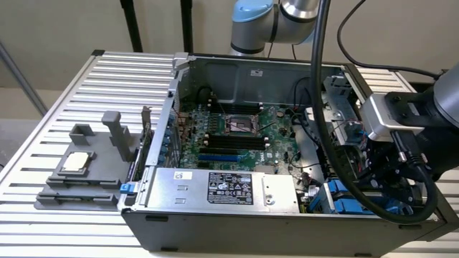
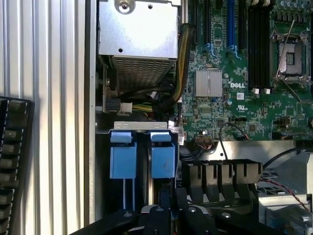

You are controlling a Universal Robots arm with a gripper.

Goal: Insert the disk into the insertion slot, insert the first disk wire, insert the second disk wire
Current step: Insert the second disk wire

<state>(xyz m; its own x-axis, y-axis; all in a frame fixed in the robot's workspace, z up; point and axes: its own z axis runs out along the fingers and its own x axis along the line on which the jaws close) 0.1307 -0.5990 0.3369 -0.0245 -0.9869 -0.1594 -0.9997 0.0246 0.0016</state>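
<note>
The insertion slot is a dark-grey metal bay in the open computer case, with two bright blue plastic fittings side by side in it. In the exterior view, its blue parts sit in the case's front corner on that view's right. My gripper hangs just over the bay beside the blue fittings. Its black fingers are shut, and I cannot tell whether anything is between them. The disk is hidden. Loose cables run beside the bay; I cannot tell which of them are the disk wires.
The silver power-supply box fills the left and middle of the case's front. The motherboard with its CPU socket lies behind it. My arm's wrist and thick black cables hang over the case's right side. A grey fixture stands on the slatted table on the exterior view's left.
</note>
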